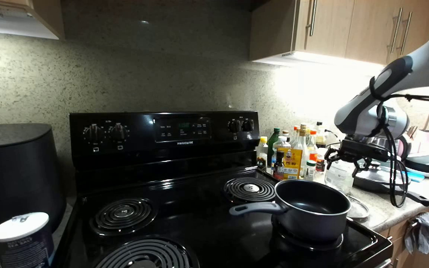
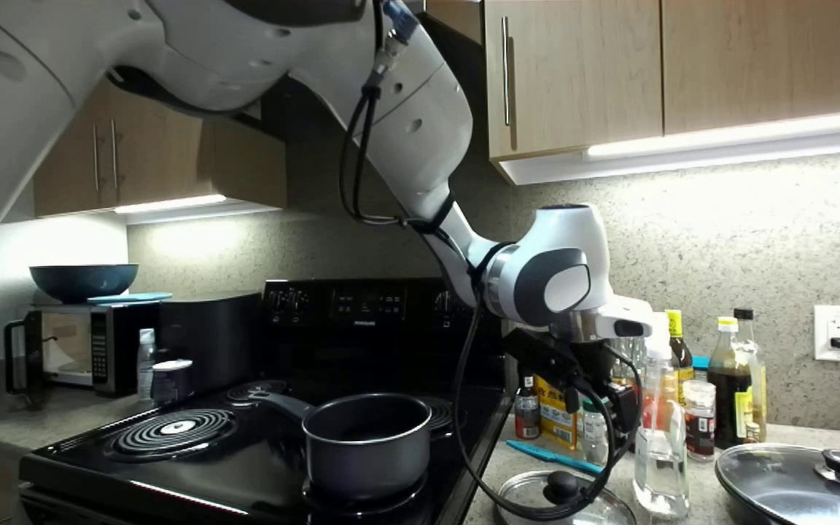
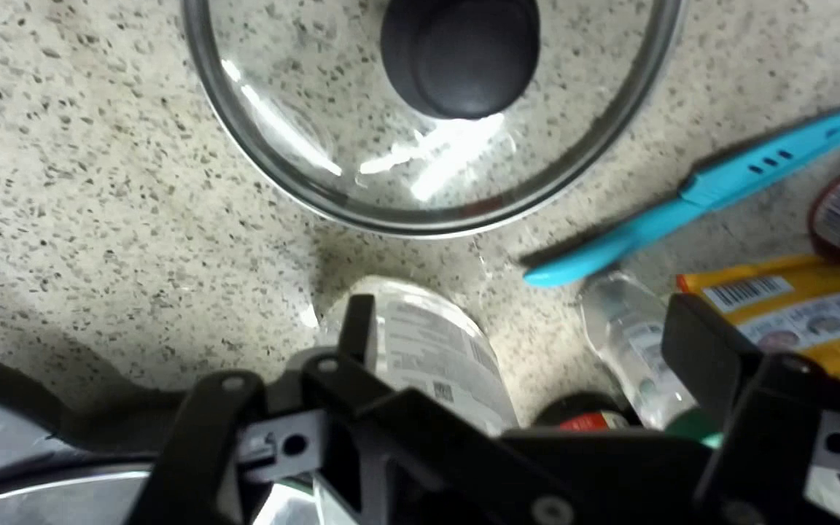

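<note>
The clear bottle (image 3: pixel 431 357) stands upright on the tabletop (image 3: pixel 135 219), just below and beside the pincer (image 3: pixel 529 343), which hangs there with its jaws spread wide and nothing in its grip. From the wrist, one jaw hides part of the bottle; whether they touch, I can't tell. Right next to the bottle a glass lid (image 3: pixel 420 157) lies flat, black knob (image 3: pixel 471 58) up. On the lid's far side lies a turquoise knife (image 3: pixel 697 200), close to a small green-capped jar (image 3: pixel 635 346) and a yellow packet (image 3: pixel 806 313), with a crowd of bottles (image 1: pixel 302 143) packed in around them. Over to the right there's a lidded pan (image 2: pixel 774 477). To the left, a dark saucepan (image 2: pixel 369 463) sits on the near right part of the stove (image 1: pixel 214 238), handle pointing left. Past the stove, at the left, a salt container (image 1: pixel 24 243) stands beside a bulky black appliance (image 1: pixel 13 182).
</note>
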Action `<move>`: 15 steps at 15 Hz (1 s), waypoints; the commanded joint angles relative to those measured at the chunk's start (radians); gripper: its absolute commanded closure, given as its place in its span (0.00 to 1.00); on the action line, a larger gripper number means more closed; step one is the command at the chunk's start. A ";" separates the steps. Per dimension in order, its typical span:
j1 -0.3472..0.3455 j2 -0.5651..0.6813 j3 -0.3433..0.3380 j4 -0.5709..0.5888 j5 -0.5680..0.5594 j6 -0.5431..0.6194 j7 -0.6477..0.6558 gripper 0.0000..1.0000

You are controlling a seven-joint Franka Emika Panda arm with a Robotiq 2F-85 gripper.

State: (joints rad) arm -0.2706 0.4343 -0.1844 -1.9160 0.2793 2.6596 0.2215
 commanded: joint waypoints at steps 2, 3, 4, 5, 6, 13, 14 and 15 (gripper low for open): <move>-0.016 -0.077 0.020 -0.075 0.066 0.074 -0.029 0.00; -0.019 -0.103 0.025 -0.100 0.077 0.084 -0.033 0.00; -0.014 -0.088 0.015 -0.089 0.053 0.062 -0.023 0.00; -0.002 -0.060 -0.004 -0.066 0.003 0.013 -0.016 0.00; 0.005 -0.036 -0.015 -0.045 -0.037 -0.040 -0.016 0.00; 0.015 0.157 -0.020 0.177 -0.192 -0.423 -0.039 0.00; 0.020 0.178 -0.020 0.207 -0.207 -0.458 -0.036 0.00; 0.026 0.198 -0.020 0.235 -0.221 -0.493 -0.032 0.00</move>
State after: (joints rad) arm -0.2689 0.5671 -0.1866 -1.7764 0.1065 2.2719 0.1879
